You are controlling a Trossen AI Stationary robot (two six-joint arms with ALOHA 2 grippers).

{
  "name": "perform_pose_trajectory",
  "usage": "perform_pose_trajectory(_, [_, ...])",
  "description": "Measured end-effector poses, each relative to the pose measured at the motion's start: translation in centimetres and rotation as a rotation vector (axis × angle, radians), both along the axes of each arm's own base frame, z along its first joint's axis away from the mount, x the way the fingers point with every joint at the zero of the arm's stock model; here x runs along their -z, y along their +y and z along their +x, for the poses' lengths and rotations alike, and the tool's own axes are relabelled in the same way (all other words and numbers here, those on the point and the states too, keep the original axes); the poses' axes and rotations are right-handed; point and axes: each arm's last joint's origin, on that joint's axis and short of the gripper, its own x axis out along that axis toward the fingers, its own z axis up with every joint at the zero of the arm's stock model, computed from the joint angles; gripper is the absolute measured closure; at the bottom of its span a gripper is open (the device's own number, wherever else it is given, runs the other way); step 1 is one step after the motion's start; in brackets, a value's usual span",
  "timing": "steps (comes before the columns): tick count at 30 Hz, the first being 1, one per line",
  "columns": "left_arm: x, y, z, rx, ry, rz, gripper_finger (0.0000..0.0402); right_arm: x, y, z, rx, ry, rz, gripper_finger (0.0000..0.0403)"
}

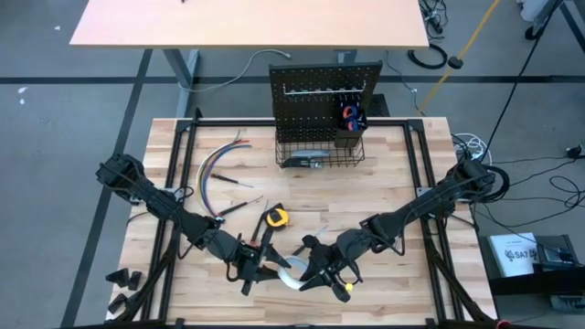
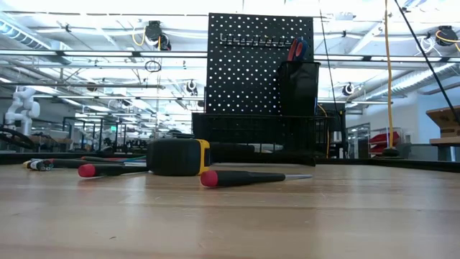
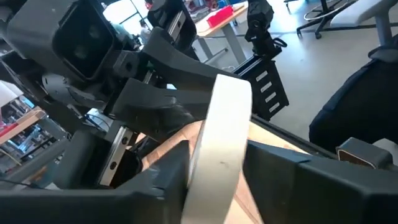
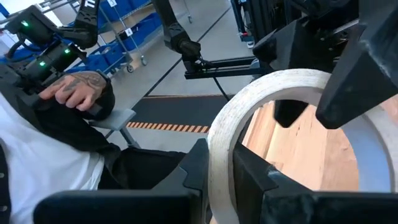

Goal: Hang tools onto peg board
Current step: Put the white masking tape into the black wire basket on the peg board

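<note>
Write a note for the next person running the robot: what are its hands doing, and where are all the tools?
Both hands meet at the near table edge on one white tape roll.
Right hand: shut on the roll's rim.
Left hand: fingers either side of the same roll; grip unclear.
Done: scissors sit in the cup on the peg board; one tool lies in its basket.
Left: tape measure and screwdrivers lie mid-table.

It is a robotics lab or workshop: a wooden bench (image 1: pixel 302 196) stands on a grey concrete floor with loose cables (image 1: pixel 539 174), ceiling pipes (image 2: pixel 108 54) run overhead, blue bins (image 4: pixel 118 37) fill shelving, and a person (image 4: pixel 56 143) sits beside equipment.
</note>
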Motion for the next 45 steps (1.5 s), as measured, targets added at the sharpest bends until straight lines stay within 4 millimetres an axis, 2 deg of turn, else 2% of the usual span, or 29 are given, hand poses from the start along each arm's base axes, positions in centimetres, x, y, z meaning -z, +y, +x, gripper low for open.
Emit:
perform_pose_trajectory(5, [0.1,0.1,0.0,0.008,-0.005,0.045,0.0324,0.0,0.0,0.0,-0.001,0.001,-0.001,0.0362])
perform_pose_trajectory(8, [0.1,0.1,0.0,0.008,-0.002,0.041,0.0325,0.0,0.0,0.0,-0.008,-0.019,-0.032,0.0349])
perform_pose_trajectory(13, [0.3,0.1,-0.2,0.006,0.029,0.044,0.0325,-0.1,-0.6,0.1,-0.016,-0.082,-0.143,0.0286])
perform_pose_trajectory(18, [-0.9,-0.1,-1.6,-0.021,0.046,0.062,0.0325,-1.2,-1.5,0.0,-0.016,-0.162,-0.234,0.0211])
perform_pose_trajectory(22, [-2.6,-0.7,-3.4,-0.067,0.048,-0.069,0.0324,-1.9,-1.7,0.0,-0.039,-0.247,-0.332,0.0171])
perform_pose_trajectory(26, [-4.1,-0.7,-5.3,-0.111,0.102,-0.249,0.0323,-2.8,-1.6,0.2,-0.057,-0.359,-0.417,0.0158])
perform_pose_trajectory(30, [-5.0,0.2,-6.4,-0.205,0.159,-0.371,0.0321,-3.5,-1.8,0.5,-0.022,-0.423,-0.359,0.0156])
perform_pose_trajectory(33, [-4.7,0.9,-6.5,-0.338,0.182,-0.402,0.0321,-3.6,-2.2,0.7,0.079,-0.424,-0.373,0.0156])
perform_pose_trajectory(37, [-4.0,2.0,-5.9,-0.476,0.2,-0.429,0.032,-2.7,-1.4,0.3,0.246,-0.365,-0.605,0.0164])
perform_pose_trajectory(42, [-3.7,3.5,-4.5,-0.562,0.183,-0.49,0.0319,-2.8,0.4,-1.4,0.638,-0.287,-0.88,0.0188])
perform_pose_trajectory(45, [-3.9,4.3,-3.2,-0.604,0.123,-0.547,0.0319,-2.9,1.4,-2.6,0.828,-0.229,-0.935,0.0198])
